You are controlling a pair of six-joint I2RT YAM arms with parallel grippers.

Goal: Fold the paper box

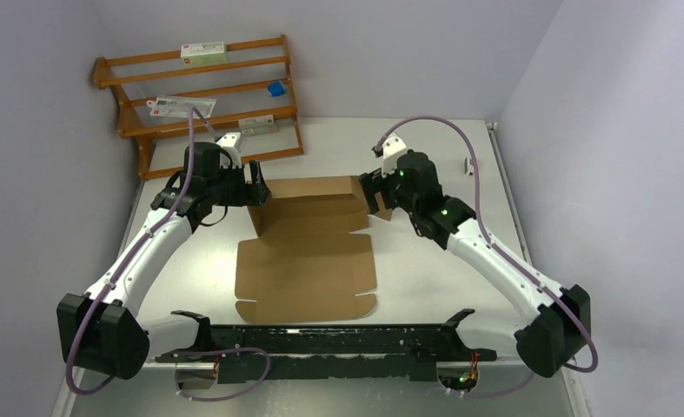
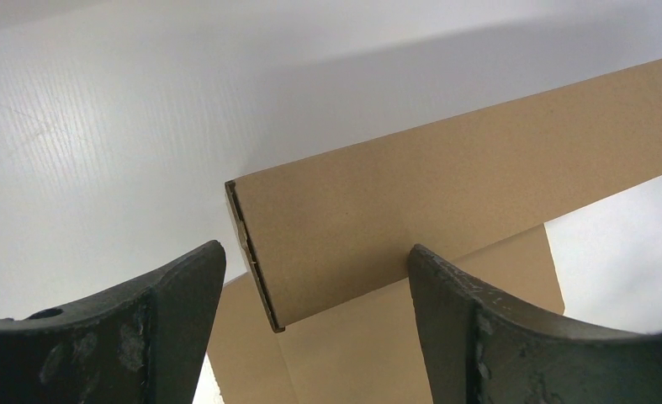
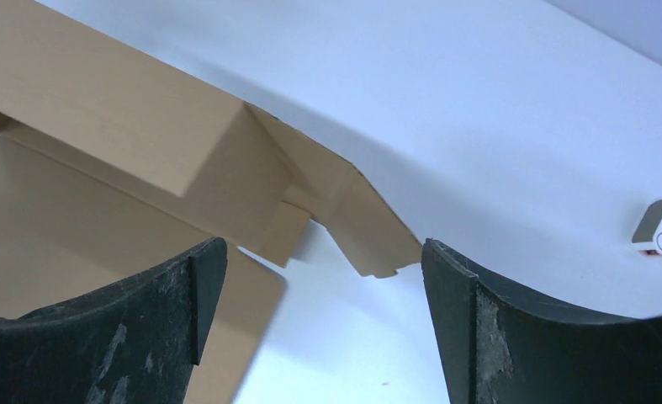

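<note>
just beyond left end effector point(image 1: 258, 185) lies paper box point(image 1: 308, 261).

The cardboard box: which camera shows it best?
The top external view: it shows the whole paper box, flat panel and raised far walls. The left wrist view catches only one wall's end; the right wrist view only a folded corner.

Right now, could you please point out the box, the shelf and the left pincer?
box point(image 1: 308, 269): top view, on the flat front panel.
shelf point(image 1: 138, 58): top view, on the top rail.
left pincer point(image 2: 315, 252): left wrist view, midway between its fingertips.
</note>
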